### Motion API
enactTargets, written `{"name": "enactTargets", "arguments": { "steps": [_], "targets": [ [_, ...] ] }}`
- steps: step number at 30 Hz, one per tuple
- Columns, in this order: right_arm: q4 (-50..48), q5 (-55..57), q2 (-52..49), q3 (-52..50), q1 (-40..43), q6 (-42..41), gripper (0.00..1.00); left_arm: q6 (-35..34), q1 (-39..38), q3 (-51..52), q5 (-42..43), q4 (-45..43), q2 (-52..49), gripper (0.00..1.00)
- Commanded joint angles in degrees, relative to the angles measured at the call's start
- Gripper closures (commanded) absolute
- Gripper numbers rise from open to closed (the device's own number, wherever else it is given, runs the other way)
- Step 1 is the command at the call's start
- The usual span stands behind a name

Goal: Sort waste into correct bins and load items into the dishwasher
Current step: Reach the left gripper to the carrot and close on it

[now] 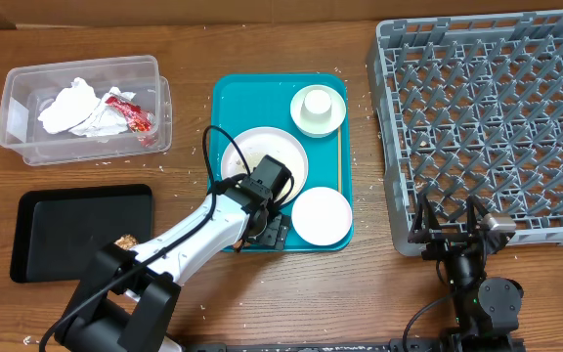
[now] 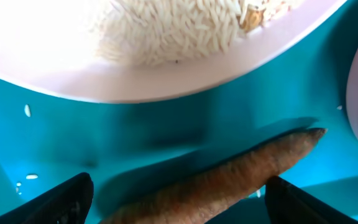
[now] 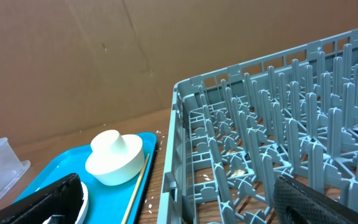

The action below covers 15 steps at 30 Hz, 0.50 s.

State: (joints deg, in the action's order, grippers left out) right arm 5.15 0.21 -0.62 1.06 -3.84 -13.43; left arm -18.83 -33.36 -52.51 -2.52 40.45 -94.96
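Straddles carrot piece (image 2: 229, 169) on teal tray (image 2: 55, 124) with left gripper (image 2: 179, 182), jaws wide, nothing gripped. Lies just beside rice-strewn plate (image 2: 166, 81). Farther right, holds right gripper (image 3: 176, 182) spread, empty, at dish rack (image 3: 272, 112) near edge.

White left arm (image 1: 189, 235), black gripper (image 1: 263, 230)

Surface: brown wood-grain table (image 1: 360, 293), filling the overhead frame | Backdrop: creased brown cardboard wall (image 3: 73, 62), upper left of right wrist view | Light: even, soft
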Motion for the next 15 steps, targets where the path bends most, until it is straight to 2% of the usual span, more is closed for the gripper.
{"name": "enactTargets", "arguments": {
  "steps": [1,5,15],
  "targets": [
    [-0.3,-0.3,0.5,-0.6,-0.3,0.4,0.0,2.2,0.0,1.2,-1.1,-0.4,-0.6,0.11],
    [-0.3,-0.3,0.5,-0.6,-0.3,0.4,0.0,2.1,0.0,1.5,-0.5,-0.2,-0.6,0.18],
    [-0.3,-0.3,0.5,-0.6,-0.3,0.4,0.0,2.2,0.0,2.6,-0.5,0.2,-0.6,0.2]
  ]
}}
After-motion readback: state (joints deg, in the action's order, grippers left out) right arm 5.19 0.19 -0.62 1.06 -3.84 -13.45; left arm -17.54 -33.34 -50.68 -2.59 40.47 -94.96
